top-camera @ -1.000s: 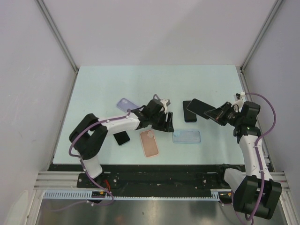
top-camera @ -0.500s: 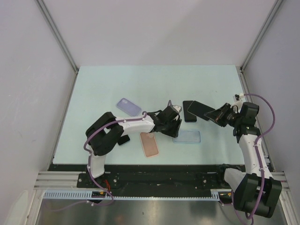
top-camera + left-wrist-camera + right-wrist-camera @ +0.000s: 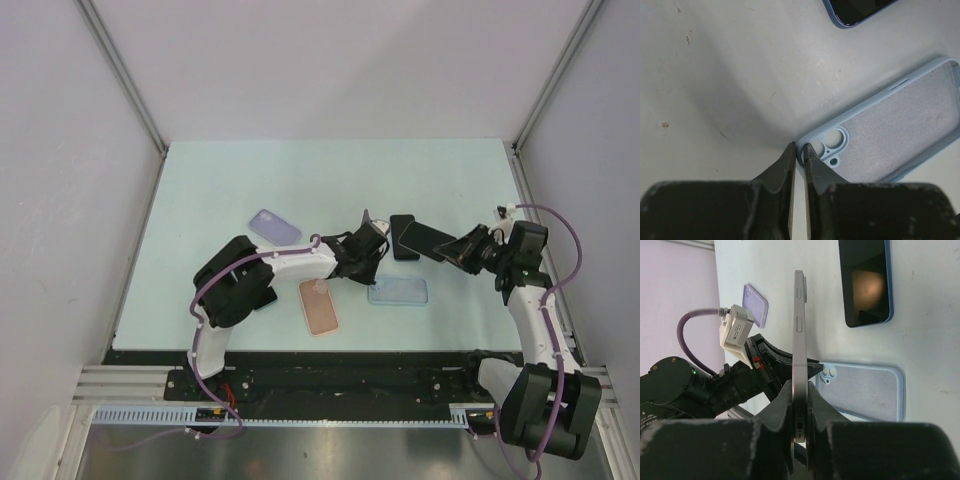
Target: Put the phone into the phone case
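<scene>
the left wrist view shows the left end effector [image 3: 799, 146] pinching a corner of the case [image 3: 900, 125]; the right end effector [image 3: 799, 386] clamps the phone [image 3: 799, 315] edge-on

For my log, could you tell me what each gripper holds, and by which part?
Right gripper: the phone, by its bottom end. Left gripper: the light blue phone case, by its camera-cutout corner.

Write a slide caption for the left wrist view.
Left gripper, jaws pinching the camera corner of the light blue phone case; blue-edged phone beyond.
</scene>
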Controlling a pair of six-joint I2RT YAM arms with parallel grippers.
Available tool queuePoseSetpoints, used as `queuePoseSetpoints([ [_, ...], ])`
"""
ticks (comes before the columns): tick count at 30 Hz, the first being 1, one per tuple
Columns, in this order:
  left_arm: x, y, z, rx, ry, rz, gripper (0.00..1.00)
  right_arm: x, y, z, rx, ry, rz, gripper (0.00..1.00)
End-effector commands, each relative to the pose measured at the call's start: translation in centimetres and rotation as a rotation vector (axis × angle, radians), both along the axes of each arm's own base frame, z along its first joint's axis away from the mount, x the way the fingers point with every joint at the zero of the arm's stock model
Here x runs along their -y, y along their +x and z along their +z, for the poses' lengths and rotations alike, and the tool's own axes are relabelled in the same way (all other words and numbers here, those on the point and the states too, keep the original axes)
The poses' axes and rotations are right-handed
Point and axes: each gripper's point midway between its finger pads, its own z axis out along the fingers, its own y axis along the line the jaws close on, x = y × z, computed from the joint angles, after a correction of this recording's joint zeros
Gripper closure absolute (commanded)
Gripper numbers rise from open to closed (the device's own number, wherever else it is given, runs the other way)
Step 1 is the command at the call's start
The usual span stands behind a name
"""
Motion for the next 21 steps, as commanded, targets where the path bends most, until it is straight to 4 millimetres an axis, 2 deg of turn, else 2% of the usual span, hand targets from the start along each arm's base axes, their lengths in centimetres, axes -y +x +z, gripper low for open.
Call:
queuePoseSetpoints([
  [1,-1.5,0.5,-1.0,0.003,0.069,0.040,0.90,-0.3,0.9,1.5,0.089,-0.016,0.029,1.00],
  [10,-4.5,1.7,1.7,0.058,0.059,0.113,0.98,-0.9,1.1,1.1,0.087,-0.019,0.052,1.00],
  [21,-7.3,0.6,2.3,0.102,0.108,0.074,0.99,-1.8,1.0,0.8,0.077,-0.003,0.088,1.00],
])
